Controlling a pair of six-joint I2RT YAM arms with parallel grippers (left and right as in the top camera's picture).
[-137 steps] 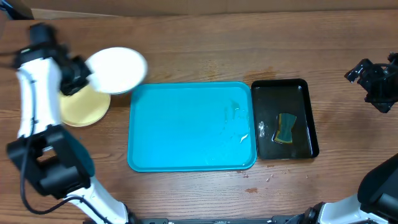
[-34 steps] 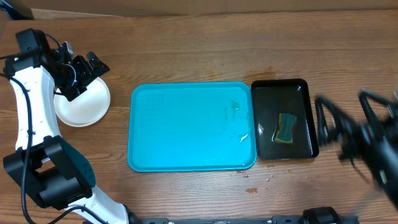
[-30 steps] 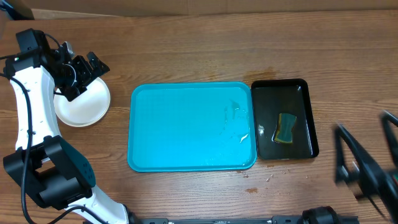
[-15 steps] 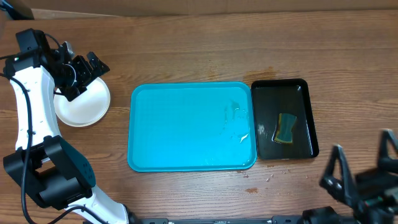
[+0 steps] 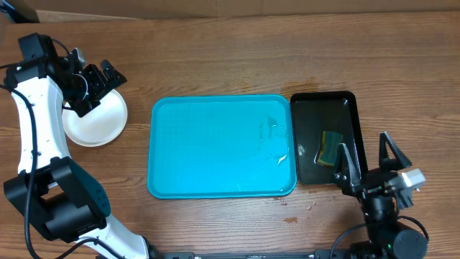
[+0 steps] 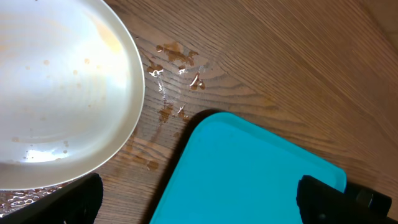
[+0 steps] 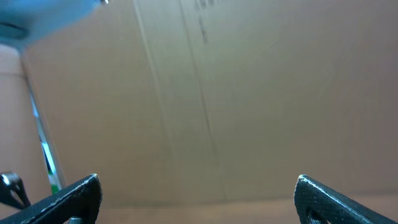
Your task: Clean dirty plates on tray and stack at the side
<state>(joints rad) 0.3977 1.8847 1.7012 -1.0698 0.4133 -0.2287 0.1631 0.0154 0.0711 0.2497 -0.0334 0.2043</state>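
The cyan tray lies mid-table with no plate on it, only water drops at its right side. A white plate with small brown specks rests on the wood left of the tray; what lies under it is hidden. My left gripper hovers open above the plate's far rim, holding nothing. The left wrist view has the plate at upper left, the tray below, and the left gripper with its fingers wide apart. My right gripper is moving, open, at the near right, by the black tray's near right corner. In its own wrist view the right gripper faces a brown cardboard surface, empty.
A small black tray touches the cyan tray's right side and holds a green-yellow sponge in shallow water. Water spots mark the wood between plate and tray. A cardboard wall runs along the far table edge.
The right arm has swept from the right edge down to the near right, still moving at the black tray's near right corner with jaws open. The left arm has set the plate down and let go.
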